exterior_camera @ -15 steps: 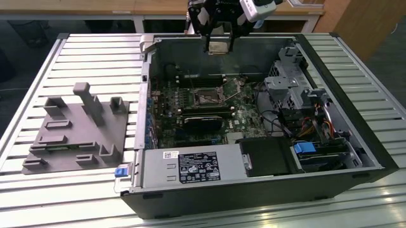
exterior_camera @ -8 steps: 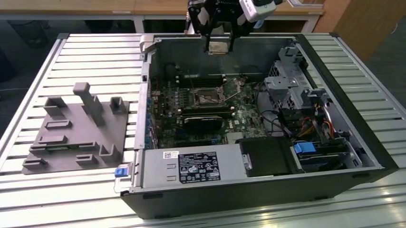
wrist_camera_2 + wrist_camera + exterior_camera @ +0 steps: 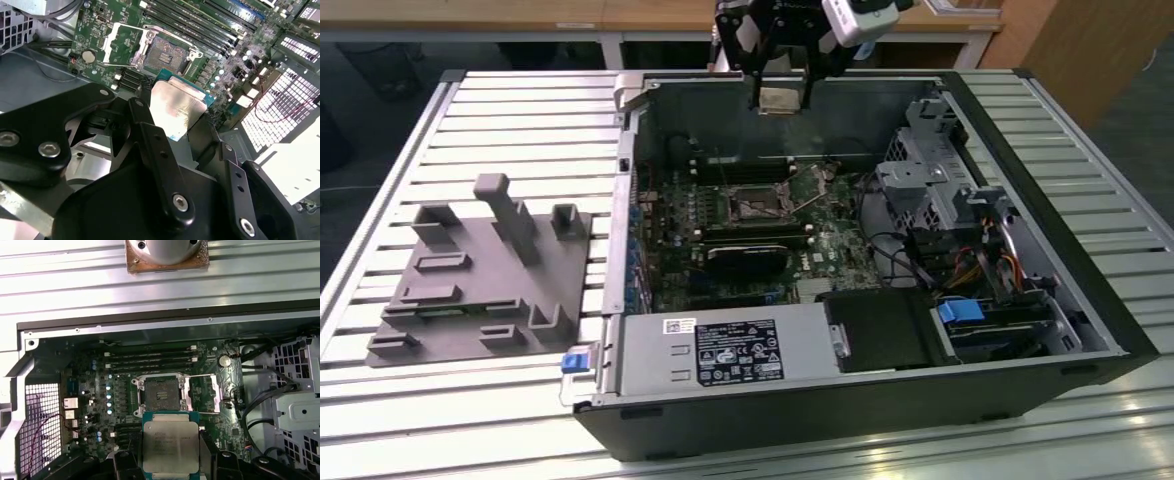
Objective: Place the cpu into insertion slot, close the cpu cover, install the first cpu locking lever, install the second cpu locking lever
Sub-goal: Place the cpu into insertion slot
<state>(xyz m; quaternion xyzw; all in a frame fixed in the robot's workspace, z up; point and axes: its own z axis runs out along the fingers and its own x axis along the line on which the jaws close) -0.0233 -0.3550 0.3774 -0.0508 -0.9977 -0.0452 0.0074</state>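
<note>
The claw (image 3: 781, 97) is gripping the chip (image 3: 781, 100) by two opposite edges, with black fingers (image 3: 145, 115) pressing in on either side. It is hanging over the far wall of the open computer case (image 3: 854, 425), well above the board. In the first wrist view the chip is showing its silver top face, near the socket (image 3: 160, 394) but apart from it. The socket is lying bare and dark, and its metal cover (image 3: 202, 394) is lying flipped open just beside it on the green board (image 3: 80, 370), near the long memory slots (image 3: 150, 359). On that showing the first step, placing the chip, is in hand, and none of the closing work is done. That step is calling for the chip to be squared with the socket and lowered flat. The two locking levers are proving hard to make out among the socket's metalwork. The chip's underside is hidden, and the arm is being cut off at the exterior view's top edge.
</note>
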